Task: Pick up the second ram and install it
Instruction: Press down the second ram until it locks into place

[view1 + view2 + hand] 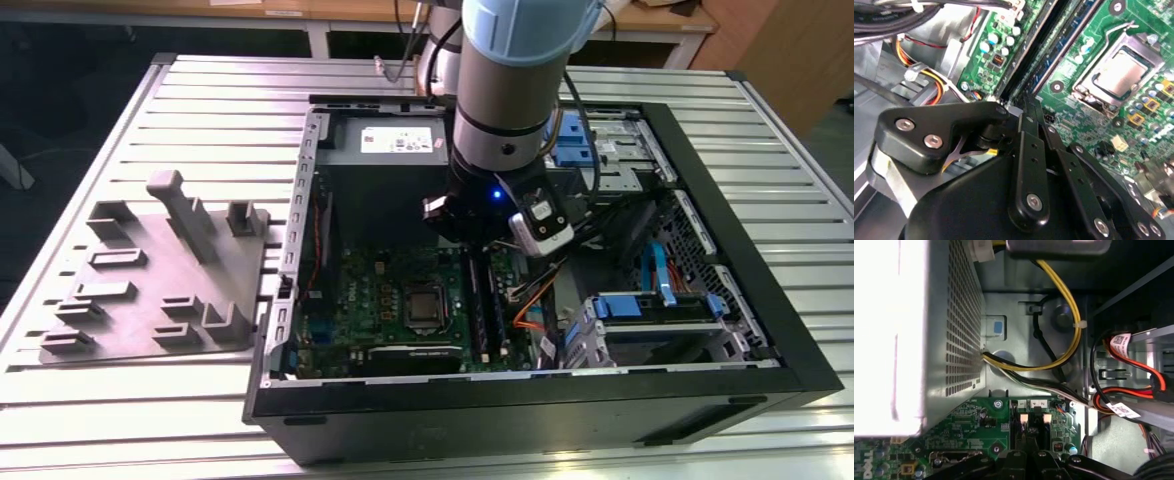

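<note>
Item: second ram [1056, 60], seated among motherboard [1134, 125] slots; gripper [1026, 107] fingers pinched narrow above. Light, stiff, fragile (you'd grip edges).

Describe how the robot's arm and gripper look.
In the exterior view, the arm is a thick cylinder with a pale blue cap above a silver-grey body and a small blue light low on its black wrist. In the second wrist view, the gripper is matte black, built of flat linkage bars joined by silver screws.

The arm [514, 70] reaches straight down, its gripper [1026, 112] low, fingers seemingly closed together.
</note>
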Controlling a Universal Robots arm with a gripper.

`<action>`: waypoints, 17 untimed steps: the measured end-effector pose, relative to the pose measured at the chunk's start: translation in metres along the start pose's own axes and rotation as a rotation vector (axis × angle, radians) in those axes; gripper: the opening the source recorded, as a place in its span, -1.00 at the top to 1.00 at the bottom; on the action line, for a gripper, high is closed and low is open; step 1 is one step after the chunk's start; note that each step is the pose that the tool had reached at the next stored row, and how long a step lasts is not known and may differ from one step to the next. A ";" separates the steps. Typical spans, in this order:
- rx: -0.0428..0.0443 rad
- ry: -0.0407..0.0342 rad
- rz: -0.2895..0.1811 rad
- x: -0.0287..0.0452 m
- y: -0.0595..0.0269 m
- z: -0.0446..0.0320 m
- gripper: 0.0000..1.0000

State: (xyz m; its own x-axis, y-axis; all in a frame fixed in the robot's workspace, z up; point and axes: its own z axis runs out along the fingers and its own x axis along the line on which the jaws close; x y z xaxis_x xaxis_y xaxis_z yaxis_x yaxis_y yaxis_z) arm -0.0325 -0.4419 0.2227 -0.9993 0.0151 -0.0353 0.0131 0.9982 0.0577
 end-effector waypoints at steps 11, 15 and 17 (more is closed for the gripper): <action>0.0002 0.0000 0.000 -0.0004 0.0007 -0.0124 0.80; 0.0005 0.0002 0.000 -0.0004 0.0000 -0.0127 0.80; 0.0015 0.0000 0.000 -0.0005 -0.0021 -0.0127 0.80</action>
State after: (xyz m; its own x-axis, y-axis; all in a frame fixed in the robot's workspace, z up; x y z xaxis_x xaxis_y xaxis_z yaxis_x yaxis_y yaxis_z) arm -0.0325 -0.4447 0.2353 -0.9993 0.0150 -0.0353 0.0130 0.9983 0.0563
